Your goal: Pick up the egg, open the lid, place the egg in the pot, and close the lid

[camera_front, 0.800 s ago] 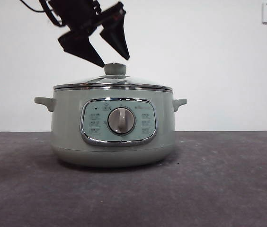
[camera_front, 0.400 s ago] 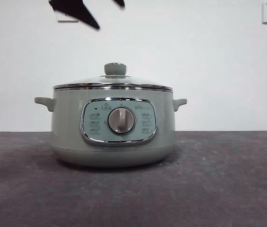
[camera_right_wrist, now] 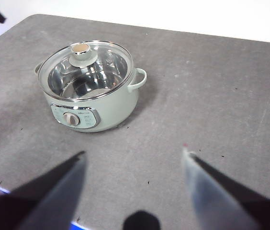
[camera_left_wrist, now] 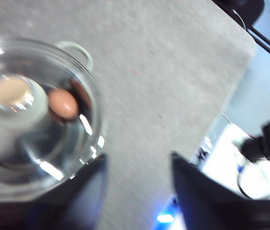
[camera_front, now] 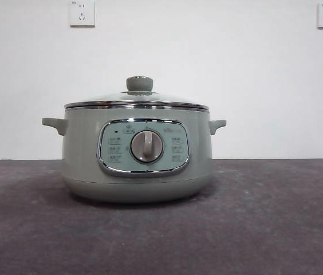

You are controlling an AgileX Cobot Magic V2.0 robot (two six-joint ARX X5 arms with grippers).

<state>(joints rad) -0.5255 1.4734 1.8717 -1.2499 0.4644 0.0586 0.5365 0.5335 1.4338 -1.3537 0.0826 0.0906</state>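
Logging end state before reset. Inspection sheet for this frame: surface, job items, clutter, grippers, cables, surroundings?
Surface: grey table, speckled.
Pot: pot upright, dial facing the front camera.
Lid: lid seated on the pot, knob up.
Egg: egg inside the pot, seen through the glass lid.
Clutter: nothing seen.
Grippers: left gripper open, above the table beside the pot; right gripper open, high and away from the pot.
Cables: nothing seen on the table.
Surroundings: white wall, two wall sockets.

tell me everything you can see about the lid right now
The lid is a shallow dome of clear glass with a shiny chrome rim and a round sage-green knob on top. It sits level and shut on the pot, with no gripper touching it. Through the glass, the left wrist view shows the egg lying inside the pot.
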